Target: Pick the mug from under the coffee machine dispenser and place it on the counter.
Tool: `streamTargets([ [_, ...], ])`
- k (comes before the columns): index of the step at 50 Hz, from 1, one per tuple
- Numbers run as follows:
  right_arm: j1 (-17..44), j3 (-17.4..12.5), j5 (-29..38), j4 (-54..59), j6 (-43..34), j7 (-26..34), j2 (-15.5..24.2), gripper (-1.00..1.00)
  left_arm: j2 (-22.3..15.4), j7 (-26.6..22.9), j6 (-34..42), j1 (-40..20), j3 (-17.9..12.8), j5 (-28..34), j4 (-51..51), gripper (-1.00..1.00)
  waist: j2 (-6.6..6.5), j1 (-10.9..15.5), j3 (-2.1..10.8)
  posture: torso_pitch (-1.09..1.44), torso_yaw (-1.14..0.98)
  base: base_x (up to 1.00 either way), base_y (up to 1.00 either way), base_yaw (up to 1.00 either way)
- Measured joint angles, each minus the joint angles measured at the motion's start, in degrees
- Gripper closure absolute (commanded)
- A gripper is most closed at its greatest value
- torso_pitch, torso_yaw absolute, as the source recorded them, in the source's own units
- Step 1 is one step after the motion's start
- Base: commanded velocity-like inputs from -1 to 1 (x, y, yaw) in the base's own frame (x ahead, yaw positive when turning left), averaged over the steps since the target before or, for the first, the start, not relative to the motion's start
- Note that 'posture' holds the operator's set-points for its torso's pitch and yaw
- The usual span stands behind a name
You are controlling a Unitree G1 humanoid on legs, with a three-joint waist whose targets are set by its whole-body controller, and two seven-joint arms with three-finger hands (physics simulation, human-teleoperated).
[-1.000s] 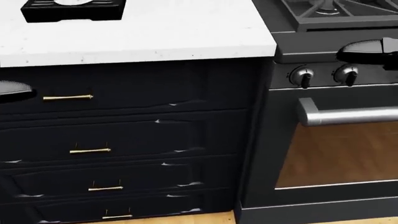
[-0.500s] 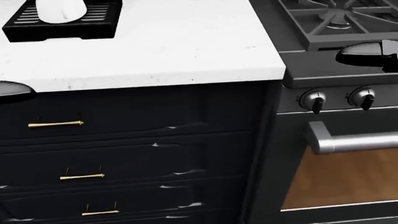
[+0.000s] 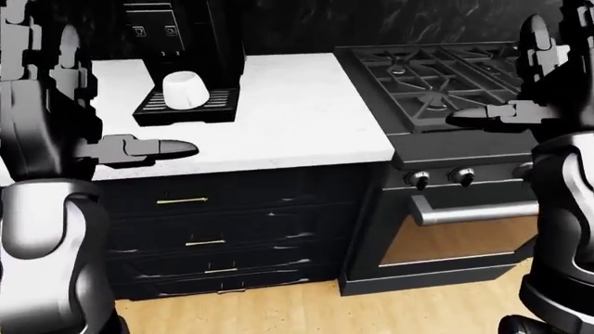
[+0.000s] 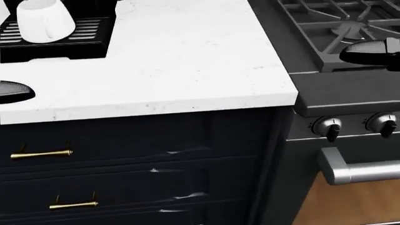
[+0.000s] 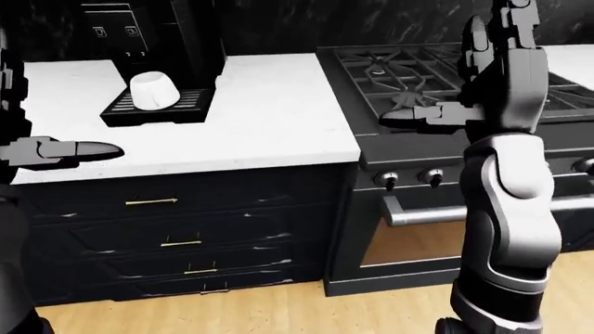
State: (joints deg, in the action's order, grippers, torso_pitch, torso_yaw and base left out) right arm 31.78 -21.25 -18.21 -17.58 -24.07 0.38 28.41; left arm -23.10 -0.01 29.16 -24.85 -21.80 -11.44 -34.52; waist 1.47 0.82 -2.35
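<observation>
Two hands are raised and neither holds anything. The left hand (image 3: 139,149) hangs over the near edge of the white counter (image 4: 187,61), its fingers stretched out flat and apart from everything; the right hand (image 5: 436,115) hovers the same way over the stove (image 3: 436,83), well to the right of the job. Both look open, with nothing between the fingers.

The white mug (image 3: 184,91) sits on the black drip tray (image 3: 186,108) of the coffee machine (image 3: 176,31), at the far left of the counter, directly below the dispenser. In the head view the mug (image 4: 42,19) shows a handle on its near right side.

The step in hand appears to be the approach: no hand is near the mug. The left hand is the closer one and seems the natural choice. To do this well, I would carry it far and slightly right from its present spot, staying level with the mug's body so the fingers come in under the dispenser rather than from above, where the machine's head would block them. The fingers should stay spread until they stand on both sides of the mug's wall, then close firmly. The mug should probably be drawn out toward the near side before it is lifted much, since clearance above it looks tight. The broad bare stretch of counter to the right of the tray offers an easy place to set it down.
</observation>
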Motion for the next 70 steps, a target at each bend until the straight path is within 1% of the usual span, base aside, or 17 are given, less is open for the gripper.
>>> streamTargets([
  [2, 0.2, -0.2, -0.1, -0.2, 0.1, -0.1, 0.3, -1.0, 0.1, 0.0, -0.1, -0.4, 0.1, 0.0, 0.0, -1.0, 1.54, -0.2, 0.37, 0.0, 0.0, 0.11, 0.02, 0.0],
  [4, -0.4, -0.7, -0.1, 0.1, 0.0, -0.2, 0.2, -1.0, 0.5, -0.2, 0.1, 0.0, 1.0, -0.3, 0.2, -1.0, 0.76, -1.0, -0.32, 0.0, 0.0, 0.09, 0.02, 0.0],
  [7, -0.7, -0.8, -0.2, 1.2, -1.0, -0.6, 0.2, -1.0, 0.4, -0.5, 0.7, 0.1, 1.5, -0.6, 0.6, -1.0, 0.63, -1.2, -0.07, 0.0, 0.0, 0.05, 0.05, 0.0],
  [11, -0.4, -0.5, -0.5, 0.3, -1.2, -0.7, 0.3, -1.0, 0.2, -0.3, 0.4, 0.0, 0.6, -0.5, 0.1, -1.0, -1.23, -0.8, -0.1, 0.0, 0.0, 0.01, 0.07, 0.0],
  [16, -0.5, -0.4, -0.7, 0.2, -0.9, -0.5, 0.1, -1.0, 0.0, -0.3, 0.1, 0.1, 0.5, -0.5, -0.4, -1.0, -5.2, -1.1, 0.27, 0.0, 0.0, 0.01, 0.08, 0.0],
  [22, -0.9, 1.0, -1.1, 0.1, -1.8, 0.3, -0.2, -1.0, 0.1, 0.2, 1.0, 0.7, -0.2, -0.1, 0.9, -1.0, -3.05, -0.3, 0.28, 0.0, 0.0, 0.01, 0.09, 0.0],
  [28, 0.0, -0.3, -0.9, -1.0, -0.9, 0.1, 0.5, -1.0, -0.2, 0.1, 0.3, -0.2, 0.0, -0.2, -0.3, -1.0, 1.64, -0.5, 0.41, 0.0, 0.0, 0.0, 0.11, 0.0],
  [35, -0.5, -0.9, -0.6, 0.7, -1.7, -0.2, 0.7, -1.0, 0.3, -0.4, 0.9, -0.1, 1.4, -0.6, 0.6, -1.0, -0.09, -1.2, 0.19, 0.0, 0.0, 0.0, 0.1, 0.0],
  [39, -0.5, -0.7, -0.6, -0.2, -1.2, 0.0, 0.8, -1.0, 0.3, -0.3, 0.1, 0.0, 0.7, -0.4, -0.2, -1.0, -3.06, -1.2, -0.48, 0.0, 0.0, 0.0, 0.11, 0.0],
  [41, -0.3, -0.6, -0.6, -0.2, -1.1, 0.1, 0.8, -1.0, 0.2, -0.3, -0.1, 0.0, 0.7, -0.3, -0.2, -1.0, -5.48, -1.2, 0.01, 0.0, 0.0, 0.01, 0.11, 0.0],
  [47, -1.0, 0.9, -0.9, 0.0, -1.7, 0.8, -0.1, -1.0, 0.3, 0.1, 0.5, 0.8, -0.1, 0.0, 1.0, -1.0, -3.47, -0.3, 0.11, 0.0, 0.0, 0.0, 0.11, 0.0],
  [52, -0.6, 0.0, -0.6, -0.9, -1.0, 0.7, 0.2, -1.0, 0.2, 0.0, 0.2, 0.5, 0.1, -0.1, 0.2, -1.0, -0.09, -0.5, -0.12, 0.0, 0.0, 0.02, 0.11, 0.0],
  [54, -0.6, -0.1, -0.6, -1.1, -0.6, 0.7, 0.2, -1.0, 0.1, 0.0, 0.1, 0.3, 0.1, -0.1, 0.1, -1.0, 1.99, -0.5, -0.03, 0.0, 0.0, 0.07, 0.11, 0.0],
  [60, -1.3, -0.9, -0.1, 0.3, -0.9, 0.4, 0.2, -1.0, 0.7, -0.6, 0.4, 0.6, 1.4, -0.4, 0.6, -1.0, 0.75, -1.3, -0.28, 0.0, 0.0, 0.08, 0.11, 0.0],
  [64, -1.1, -0.7, -0.1, -0.3, -0.5, 0.6, 0.2, -1.0, 0.5, -0.4, 0.0, 0.3, 0.8, -0.2, -0.1, -1.0, -2.18, -1.2, -0.94, 0.0, 0.0, 0.1, 0.1, 0.0],
  [67, -0.9, -0.6, -0.1, -0.4, -0.4, 0.8, 0.3, -1.0, 0.5, -0.4, -0.2, 0.3, 0.8, -0.2, -0.5, -1.0, -5.74, -1.5, -0.62, 0.0, 0.0, 0.14, 0.08, 0.0],
  [70, -1.6, 0.5, -0.3, -0.7, -0.3, 1.2, -0.6, -1.0, 0.5, -0.3, -0.1, 1.2, 0.0, 0.0, 0.2, -1.0, -5.11, -0.5, -0.9, 0.0, 0.0, 0.15, 0.08, 0.0],
])
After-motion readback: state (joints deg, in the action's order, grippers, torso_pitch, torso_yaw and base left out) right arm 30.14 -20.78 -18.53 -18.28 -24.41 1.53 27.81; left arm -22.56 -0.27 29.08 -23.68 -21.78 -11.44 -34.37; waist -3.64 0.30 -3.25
